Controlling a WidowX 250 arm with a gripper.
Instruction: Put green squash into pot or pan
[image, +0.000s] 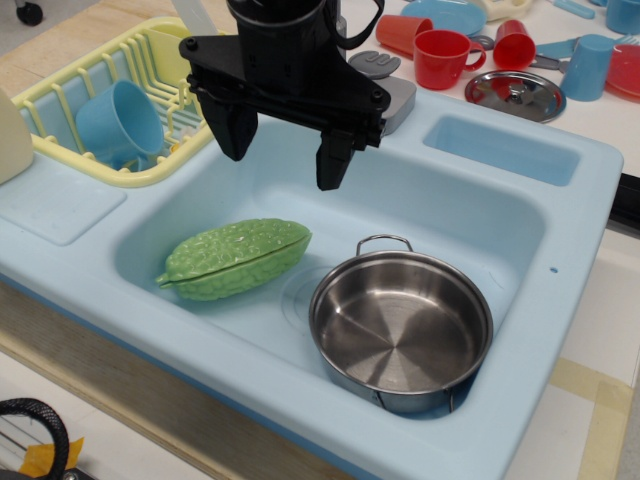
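Light green squash (236, 260), silver pan (400, 330), pale blue sink (560, 270)

Brightness: bright, even, soft overhead light.
Glare: white streaks and reflections inside the steel pan (400, 330); small highlights on the lid (515, 95).
Shadows: faint and diffuse under the green squash (235, 259) and beside the pan in the sink (480, 200).
Sharpness: mostly crisp; the black pincer (285, 145) shows little detail.
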